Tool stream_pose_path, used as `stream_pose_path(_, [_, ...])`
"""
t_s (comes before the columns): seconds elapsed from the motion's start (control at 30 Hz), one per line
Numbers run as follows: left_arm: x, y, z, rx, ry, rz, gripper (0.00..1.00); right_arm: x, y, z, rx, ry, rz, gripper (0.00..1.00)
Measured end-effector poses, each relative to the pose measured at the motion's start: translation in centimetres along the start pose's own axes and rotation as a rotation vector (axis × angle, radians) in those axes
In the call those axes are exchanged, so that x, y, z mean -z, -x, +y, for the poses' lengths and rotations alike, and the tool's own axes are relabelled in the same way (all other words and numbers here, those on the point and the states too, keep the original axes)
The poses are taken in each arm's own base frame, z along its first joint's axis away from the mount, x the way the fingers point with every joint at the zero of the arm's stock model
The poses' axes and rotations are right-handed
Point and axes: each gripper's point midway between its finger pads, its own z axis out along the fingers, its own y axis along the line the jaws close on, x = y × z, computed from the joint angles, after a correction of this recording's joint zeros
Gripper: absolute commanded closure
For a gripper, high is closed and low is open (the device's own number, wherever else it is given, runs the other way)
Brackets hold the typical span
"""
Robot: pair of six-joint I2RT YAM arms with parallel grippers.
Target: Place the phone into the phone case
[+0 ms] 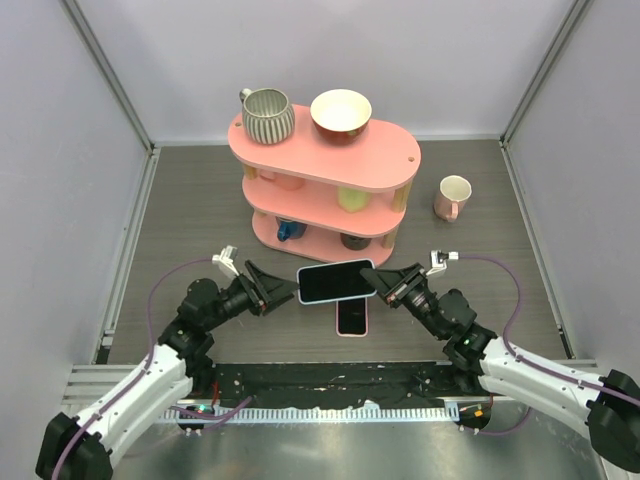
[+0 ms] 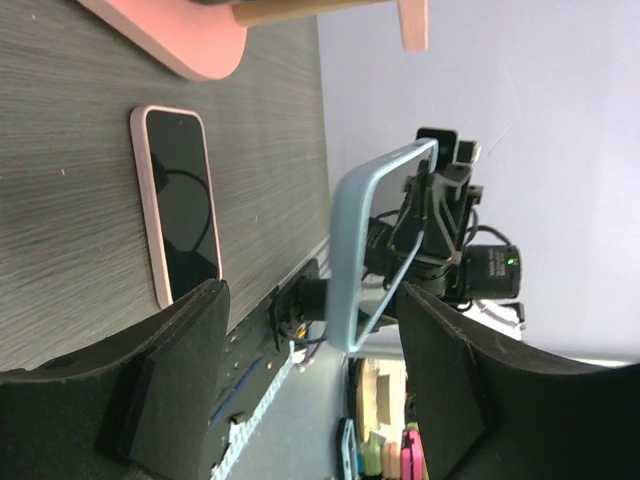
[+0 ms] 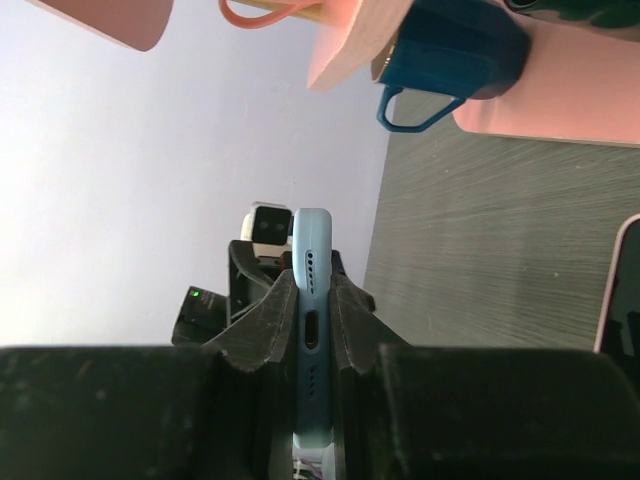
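Note:
A light-blue phone case (image 1: 335, 281) with a dark inner face hangs level in the air between both grippers. My right gripper (image 1: 376, 279) is shut on its right end; the right wrist view shows the case's port end (image 3: 312, 300) pinched between the fingers (image 3: 265, 330). My left gripper (image 1: 284, 290) is open, its jaws either side of the case's left end (image 2: 350, 300) without touching. A pink-edged phone (image 1: 352, 318) lies screen up on the table just below the case. It also shows in the left wrist view (image 2: 180, 205) and at the edge of the right wrist view (image 3: 622, 290).
A pink three-tier shelf (image 1: 400, 160) stands behind the case, bearing a grey ribbed mug (image 1: 268, 115), a bowl (image 1: 341, 113) and a blue mug (image 3: 450, 55) on a lower tier. A pink-and-white mug (image 1: 452, 197) stands at the right. Grey walls enclose the table.

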Motion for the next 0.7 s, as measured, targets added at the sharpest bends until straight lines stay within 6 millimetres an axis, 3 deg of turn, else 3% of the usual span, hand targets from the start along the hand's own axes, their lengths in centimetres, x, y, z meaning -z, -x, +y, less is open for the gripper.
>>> stream_pose_path(0.27, [-1.4, -2.0, -0.8, -0.053, -0.033, 0.080, 0.46, 0.2, 0.1, 0.9, -0.015, 0.046, -0.005, 0.99])
stream_pose_path(0.43, [-2.2, -2.6, -2.5, -0.099, -0.076, 0.117, 0.76, 0.6, -0.1, 0.6, -0.016, 0.051, 0.002, 0.96])
stream_pose_path(0.53, [-2.3, -2.6, -2.9, -0.116, -0.092, 0.126, 0.93, 0.8, 0.0, 0.9, -0.011, 0.066, 0.000, 0.87])
stream_pose_path(0.6, [-2.3, -2.6, -3.5, -0.122, -0.111, 0.130, 0.99, 0.9, 0.1, 1.1, 0.004, 0.074, -0.003, 0.73])
stream_pose_path(0.63, [-2.2, -2.6, -4.0, -0.126, -0.123, 0.133, 1.00, 1.0, 0.2, 1.2, 0.009, 0.080, -0.005, 0.56])
stream_pose_path(0.7, [-2.2, -2.5, -5.1, -0.161, -0.150, 0.141, 1.00, 1.2, 0.2, 1.6, 0.015, 0.097, 0.001, 0.37])
